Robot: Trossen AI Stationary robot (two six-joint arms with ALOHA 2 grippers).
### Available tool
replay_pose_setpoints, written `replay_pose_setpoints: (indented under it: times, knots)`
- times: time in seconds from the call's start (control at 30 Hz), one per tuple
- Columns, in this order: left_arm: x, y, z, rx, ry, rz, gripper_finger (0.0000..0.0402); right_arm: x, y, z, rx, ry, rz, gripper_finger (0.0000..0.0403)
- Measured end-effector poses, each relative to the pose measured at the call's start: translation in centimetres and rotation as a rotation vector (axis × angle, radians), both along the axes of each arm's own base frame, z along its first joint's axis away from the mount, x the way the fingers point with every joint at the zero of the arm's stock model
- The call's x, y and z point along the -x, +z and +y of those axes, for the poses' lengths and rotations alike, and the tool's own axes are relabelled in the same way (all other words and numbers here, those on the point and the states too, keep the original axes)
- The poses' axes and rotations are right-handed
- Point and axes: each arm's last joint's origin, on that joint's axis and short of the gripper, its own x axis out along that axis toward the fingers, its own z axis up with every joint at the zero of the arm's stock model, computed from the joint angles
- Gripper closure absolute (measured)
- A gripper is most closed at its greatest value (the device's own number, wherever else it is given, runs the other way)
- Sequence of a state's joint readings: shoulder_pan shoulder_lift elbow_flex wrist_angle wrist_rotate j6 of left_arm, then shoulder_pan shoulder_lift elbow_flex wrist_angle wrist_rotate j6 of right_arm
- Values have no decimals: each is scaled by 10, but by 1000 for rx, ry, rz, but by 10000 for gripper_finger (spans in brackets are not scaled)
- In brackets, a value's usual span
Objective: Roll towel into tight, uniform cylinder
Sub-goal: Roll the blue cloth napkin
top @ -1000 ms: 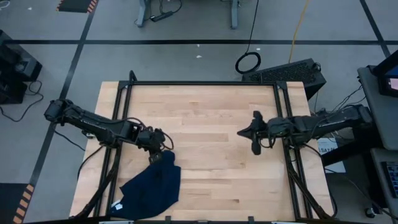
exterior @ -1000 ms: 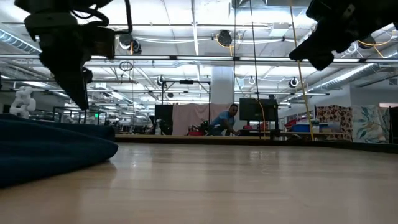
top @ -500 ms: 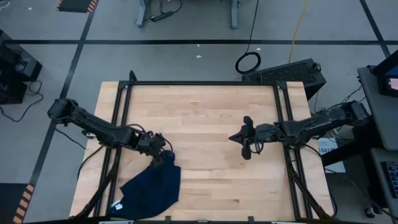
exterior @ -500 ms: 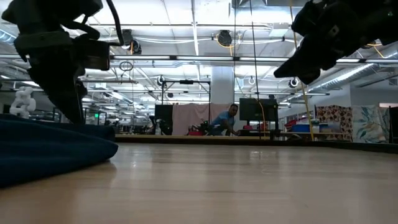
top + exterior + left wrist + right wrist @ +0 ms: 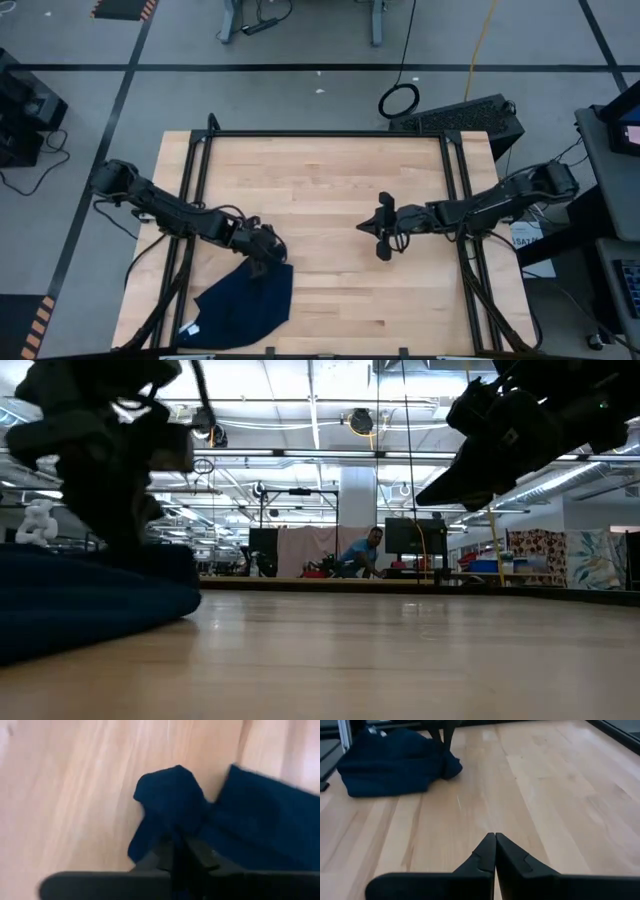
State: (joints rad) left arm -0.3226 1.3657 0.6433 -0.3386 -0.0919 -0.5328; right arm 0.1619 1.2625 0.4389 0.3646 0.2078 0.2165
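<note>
Towel (image 5: 245,305), dark navy, lies crumpled at lower left of the high view, on the light wood desk (image 5: 330,180), near its front-left corner. Small white tag (image 5: 190,331) shows at the towel's lower-left edge. Cloth is a loose heap w/ folds, not a cylinder.

Left gripper (image 5: 268,250) sits at the towel's upper right corner, arm reaching in from left of frame. In left wrist view the gripper (image 5: 179,852) is clenched on a bunched fold of towel (image 5: 172,805), fingers (image 5: 162,854) pressed together w/ cloth pinched between. That fold stands up a bit above the rest of the cloth.

Right gripper (image 5: 381,228) is at centre of the high view, right of mid-desk, well apart from the towel, arm coming in from right. Right wrist view shows its gripper (image 5: 495,845) clamped tight, fingertips touching, holding nothing, above bare wood; towel (image 5: 395,762) in upper left of that frame.

Low view: towel (image 5: 90,600) as a dark mound at left, left gripper (image 5: 125,510) down on it; right gripper (image 5: 470,475) hangs at upper right, clear of the desk. A person (image 5: 360,555) is far back in the room, centre.
</note>
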Motion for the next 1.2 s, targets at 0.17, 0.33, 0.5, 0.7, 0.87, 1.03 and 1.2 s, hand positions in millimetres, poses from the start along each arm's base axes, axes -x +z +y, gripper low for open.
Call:
replay_pose_setpoints:
  times: [0.17,0.33,0.5,0.7,0.87,1.03,1.2]
  knots:
    - [-9,30,0,-143,-93,-142,389,-14,-8,6,-15,15,-74,403]
    - [-16,64,2,-372,-190,-285,394,-28,-14,13,-47,28,-159,403]
    - [-21,87,4,-580,-255,-390,392,-44,-15,19,-66,33,-192,387]
    - [-30,101,7,-675,-259,-523,391,-71,-11,24,1,50,-209,327]
    - [-33,109,8,-677,-224,-601,391,-92,7,30,127,33,-268,280]
    - [-34,112,8,-677,-203,-631,391,-102,26,39,224,14,-307,259]
    - [-34,113,10,-702,-165,-623,391,-103,22,43,233,25,-205,271]
